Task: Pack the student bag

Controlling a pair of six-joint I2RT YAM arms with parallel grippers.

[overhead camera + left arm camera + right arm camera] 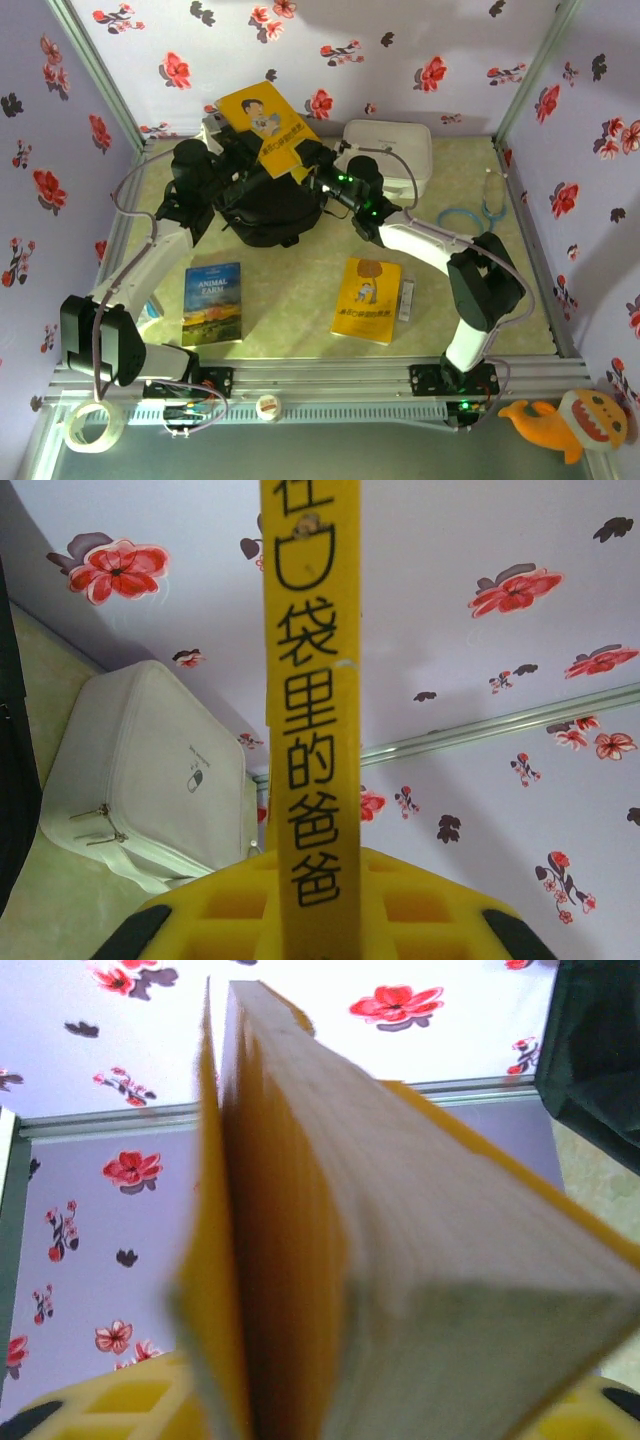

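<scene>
Two robot arms meet over the student bag (265,212), a black backpack slumped at upper centre of the surface (300,250) beside a white zip case (400,150) at upper right. Between them they present a yellow book (268,125), tilted above the bag's top with its cartoon cover facing the overhead camera.

The left arm rises from its base at lower left, its white forearm slanting up and right to the bag's left flank. From its wrist camera, the left pincer (315,912) is clamped narrow on the book's spine, which stands upright between the yellow fingers (225,910).

The right arm climbs from its base at lower right, folds at a black elbow, then stretches up and left to the book's right edge. The right pincer (350,1410) straddles the page edge; it does not yet grip.

At lower centre, an Animal Farm paperback (212,303) and a second yellow volume (367,298) lie flat.
</scene>
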